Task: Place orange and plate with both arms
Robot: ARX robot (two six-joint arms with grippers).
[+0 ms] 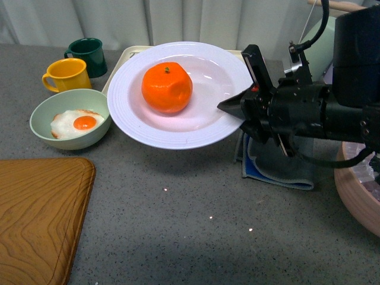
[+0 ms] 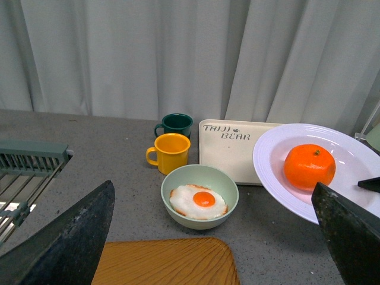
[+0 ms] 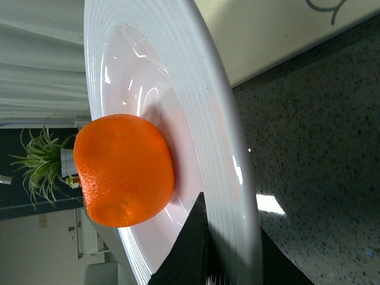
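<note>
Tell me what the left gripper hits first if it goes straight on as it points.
Probably the grey curtain behind the counter, which hangs ahead of the open left gripper. Depth is unclear; a lower path might meet the wooden board first.

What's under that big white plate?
Bare grey counter in shadow shows below the plate, which the right tool holds by its rim. A cream tray peeks out behind; the rest is covered.

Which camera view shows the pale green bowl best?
The left wrist view: the green bowl sits whole near the middle. The front view shows it whole too, but off to the left. The right wrist view misses it.
</note>
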